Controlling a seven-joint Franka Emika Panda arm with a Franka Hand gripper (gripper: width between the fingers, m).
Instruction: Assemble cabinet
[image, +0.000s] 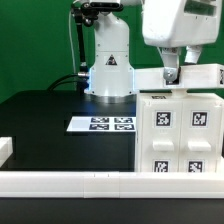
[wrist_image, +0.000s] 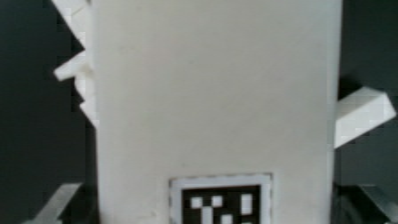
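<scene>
The cabinet (image: 180, 135) is a big white boxy body at the exterior view's right, its face carrying small square tags. My gripper (image: 172, 74) hangs straight down over its top, on a white flat part (image: 195, 75) lying across it. In the wrist view this white part (wrist_image: 214, 100) fills the picture, with one tag (wrist_image: 222, 200) near my fingers. One finger (wrist_image: 54, 205) stands at each side of it, close against its edges, so the gripper looks shut on it. White pieces (wrist_image: 365, 110) stick out beside the part.
The marker board (image: 100, 123) lies flat on the black table in front of the robot's base (image: 108, 65). A white rail (image: 70, 180) runs along the table's front edge, with a short white block (image: 5, 148) at the exterior view's left.
</scene>
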